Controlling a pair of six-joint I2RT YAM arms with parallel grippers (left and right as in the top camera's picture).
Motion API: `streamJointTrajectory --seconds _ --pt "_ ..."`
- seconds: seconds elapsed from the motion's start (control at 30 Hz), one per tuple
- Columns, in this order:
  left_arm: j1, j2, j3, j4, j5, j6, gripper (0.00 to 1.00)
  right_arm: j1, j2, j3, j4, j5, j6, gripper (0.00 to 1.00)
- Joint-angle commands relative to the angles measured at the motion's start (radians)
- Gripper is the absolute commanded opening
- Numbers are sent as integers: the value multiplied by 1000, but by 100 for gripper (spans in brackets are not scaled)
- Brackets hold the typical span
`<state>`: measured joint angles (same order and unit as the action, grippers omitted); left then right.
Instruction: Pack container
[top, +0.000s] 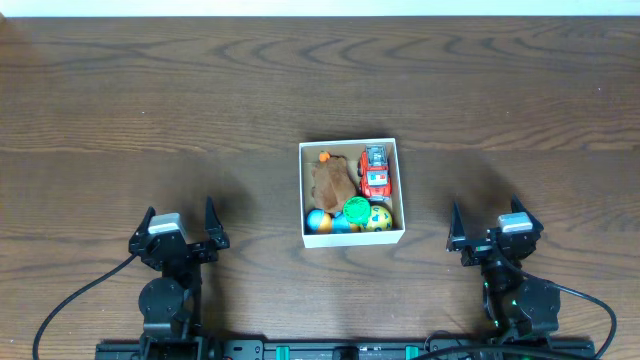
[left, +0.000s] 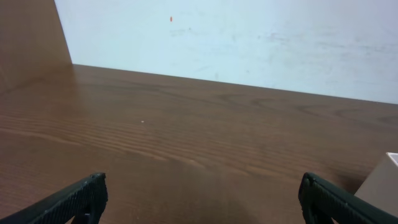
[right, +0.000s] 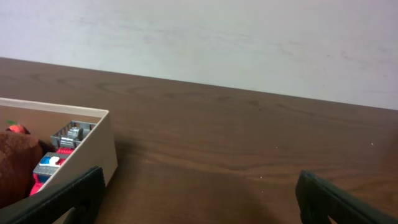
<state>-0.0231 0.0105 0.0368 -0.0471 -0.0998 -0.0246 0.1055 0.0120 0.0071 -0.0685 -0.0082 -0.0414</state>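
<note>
Status first: we judge the packing done or close to it, since the left gripper (top: 180, 208) and right gripper (top: 485, 205) are both empty and we see nothing loose on the desk (top: 200, 100). Left: jaws wide apart, holding nothing, touching nothing. In its wrist view the fingers (left: 74, 200) frame bare wood only. Right: same, spread wide and empty, fingers (right: 68, 196) clear of everything. Both arms sit near the front edge, one left of centre and one right of centre. The box (top: 355, 238) sits between them, about mid-desk and a bit toward the front edge. It is somewhat nearer the right gripper but well apart from both. Inside: a brown plush (top: 333, 182) on the left side, a red toy car (top: 375, 170) at the back right. Along the front wall are a blue ball (top: 318, 221), a green round toy (top: 357, 209) and a yellow ball (top: 380, 217). There's a small orange bit (top: 324, 156) at the plush's back end; we can't tell what it is. The box floor is mostly covered. Left to do, as far as we can tell: nothing to pick. No lid is in view, so we can't say whether closing is part of the job.
</note>
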Motion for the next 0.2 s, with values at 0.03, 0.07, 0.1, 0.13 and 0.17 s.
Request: streamJointTrajectory --seconds 0.03,0.07,0.1,0.13,0.17 --pt "5 -5 -33 -16 6 17 98 -8 -5 -2 -4 -7 -13 99" --pt "5 -5 -33 -16 6 17 98 -8 -5 -2 -4 -7 -13 99" --pt "5 -5 -33 -16 6 17 98 -8 -5 -2 -4 -7 -13 99" --pt "5 -5 -33 -16 6 17 98 -8 -5 -2 -4 -7 -13 99" --pt "5 -5 -33 -16 6 17 98 -8 -5 -2 -4 -7 -13 99"
